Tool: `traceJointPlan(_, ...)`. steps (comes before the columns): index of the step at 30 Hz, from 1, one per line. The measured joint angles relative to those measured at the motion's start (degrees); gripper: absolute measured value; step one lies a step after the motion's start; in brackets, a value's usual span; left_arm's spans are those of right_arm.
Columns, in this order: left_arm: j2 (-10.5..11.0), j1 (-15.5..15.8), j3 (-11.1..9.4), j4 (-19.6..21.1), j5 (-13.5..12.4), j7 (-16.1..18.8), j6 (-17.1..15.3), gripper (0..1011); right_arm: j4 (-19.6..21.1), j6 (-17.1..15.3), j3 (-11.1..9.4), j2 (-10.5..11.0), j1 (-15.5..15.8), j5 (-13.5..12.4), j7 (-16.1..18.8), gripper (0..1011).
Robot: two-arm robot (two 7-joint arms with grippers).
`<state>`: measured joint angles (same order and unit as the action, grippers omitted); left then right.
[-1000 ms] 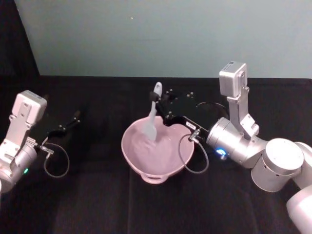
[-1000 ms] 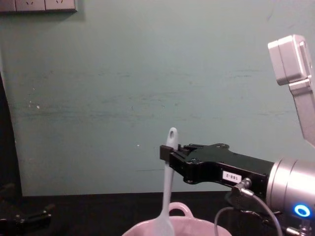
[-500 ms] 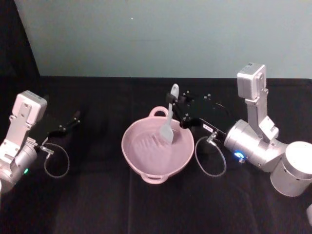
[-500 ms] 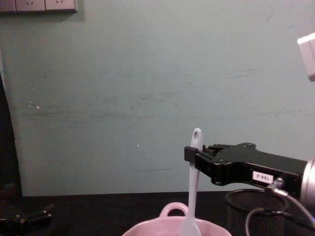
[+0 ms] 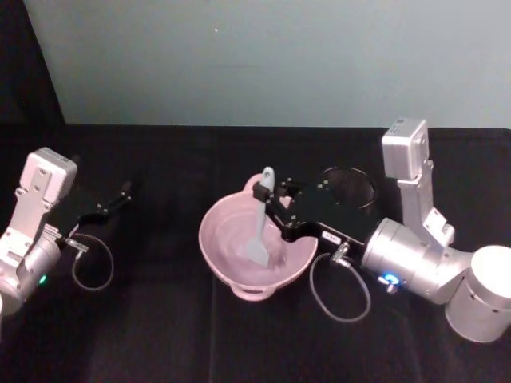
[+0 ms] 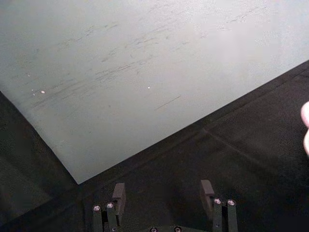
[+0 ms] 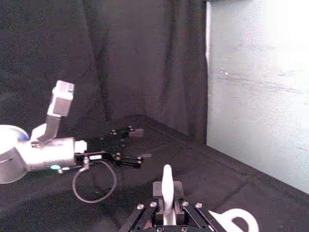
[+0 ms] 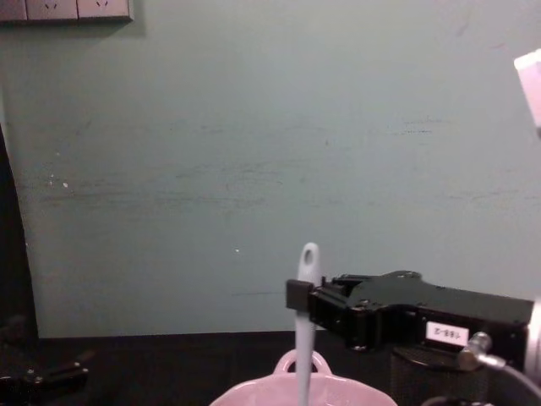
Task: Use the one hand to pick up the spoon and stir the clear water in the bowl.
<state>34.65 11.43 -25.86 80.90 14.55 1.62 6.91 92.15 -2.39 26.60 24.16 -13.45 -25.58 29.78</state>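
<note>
Cloth, black and matte, covers the table (image 5: 160,335) across the lower part of the head view. A pale green wall (image 5: 279,56) fills the top, with a dark curtain (image 5: 24,64) in the upper left corner. White wall sockets (image 8: 63,8) are cut off by the upper left edge of the chest view.

The silver-and-white right arm (image 5: 423,263) comes in from the lower right of the head view, its base cut off by the frame. The left arm (image 5: 32,215) is parked at the left edge. Its black left gripper (image 5: 116,199) hangs low over the cloth, fingers spread wide with nothing between them.

A pale pink wide bowl (image 5: 219,247) with a small loop handle sits at the centre of the head view. The chest view shows just its far rim at the bottom edge. Its contents are hard to make out. A black wire-mesh cup (image 5: 351,182) stands to the bowl's upper right, partly hidden behind the arm in the chest view.

The black boxy right gripper (image 5: 270,209), with its small white label, reaches over the bowl's right side. It is clamped on the handle of a long slim white plastic spoon (image 5: 260,227), just below the oval hole. The spoon stands nearly upright, its blade down inside the bowl near the middle.
</note>
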Motion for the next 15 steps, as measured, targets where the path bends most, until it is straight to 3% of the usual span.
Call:
traceJointPlan(6,0.0,0.0,0.0,0.0,0.0,0.0,0.0,1011,-1.6,2.4,2.0,-1.9,-1.4,1.1,-0.3,125)
traceJointPlan(15,0.0,0.0,0.0,0.0,0.0,0.0,0.0,1011,-5.8,6.3,2.6,-4.9,-3.7,3.3,-1.7,125)
